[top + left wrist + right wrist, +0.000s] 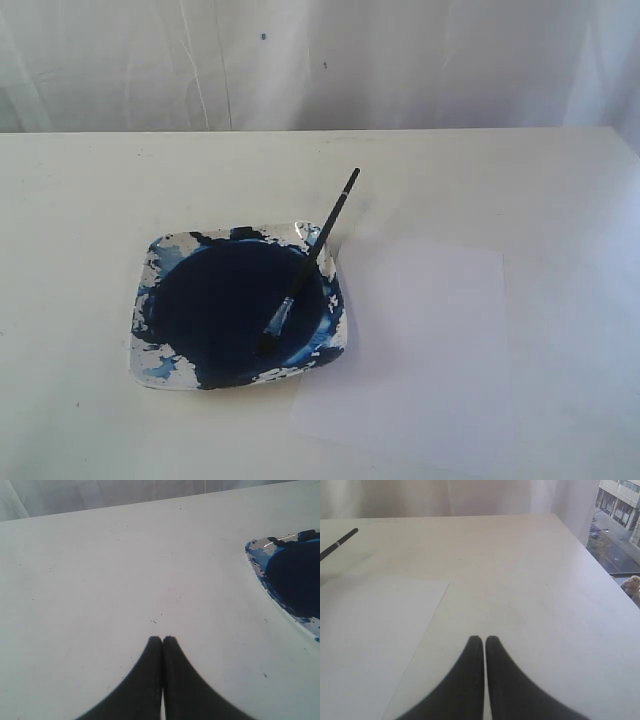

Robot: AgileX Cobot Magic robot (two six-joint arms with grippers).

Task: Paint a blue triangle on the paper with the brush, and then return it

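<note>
Paper point(420, 330) is lying blank, nothing painted; brush point(310, 260) is resting in dish point(152, 366) left of it; left claw point(162, 639) and right claw point(484, 639) are sitting clenched, empty.

Left gripper point(162, 641) hangs over bare white table point(100, 605), its two black fingertips point(153, 647) pressed together with only a thin seam between them and nothing held. Paint dish point(257, 555) is well apart from the tips and only partly visible, cut off at the frame edge, with a white rim splotched blue and a dark navy paint pool point(297, 577) inside. A pale wall or curtain point(75, 495) runs behind the table's far edge.
</note>
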